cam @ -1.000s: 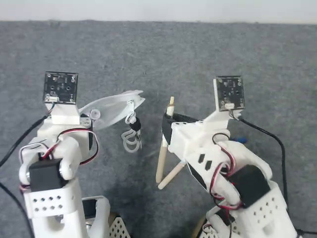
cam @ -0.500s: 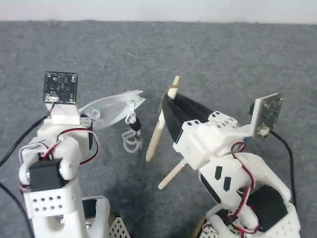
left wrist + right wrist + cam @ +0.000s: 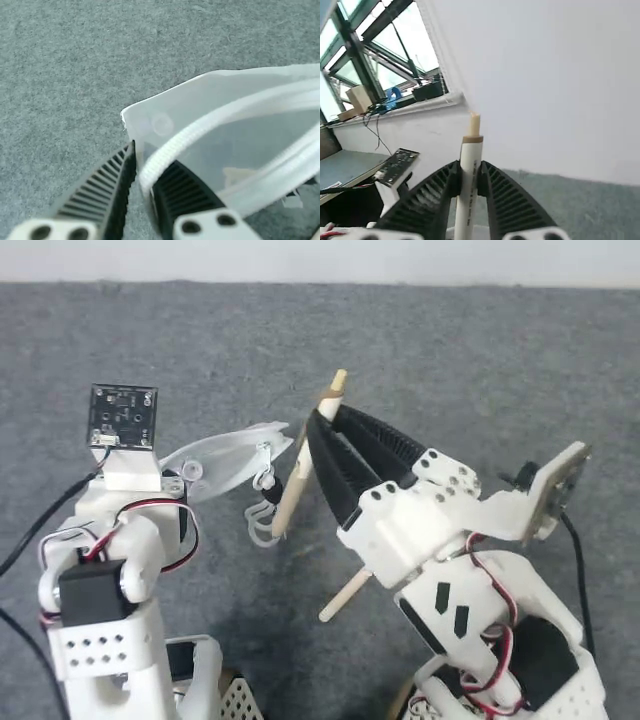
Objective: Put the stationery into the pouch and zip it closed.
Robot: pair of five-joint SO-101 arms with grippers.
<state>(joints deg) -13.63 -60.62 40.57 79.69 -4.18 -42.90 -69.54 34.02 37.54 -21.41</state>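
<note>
In the left wrist view my left gripper (image 3: 142, 172) is shut on the corner of a translucent pouch (image 3: 235, 145), right at its white zipper (image 3: 200, 130), and the mouth gapes open. From above, the pouch (image 3: 225, 462) hangs just off the table, its zipper pull and cord loop (image 3: 264, 520) dangling below. My right gripper (image 3: 318, 422) is shut on a wooden pencil (image 3: 290, 490), held tilted just right of the pouch mouth with its lower end near the cord loop. The right wrist view shows this pencil (image 3: 468, 160) standing up between the black fingers (image 3: 497, 200).
A second wooden pencil (image 3: 347, 595) lies on the grey mat (image 3: 450, 360) under my right arm. Both arm bases crowd the near edge. The far half of the mat is bare. The right wrist camera faces a wall and a window.
My right arm has lifted the pencil off the mat, swung it left toward the pouch mouth, and tipped its wrist upward. The left arm and pouch have stayed still.
</note>
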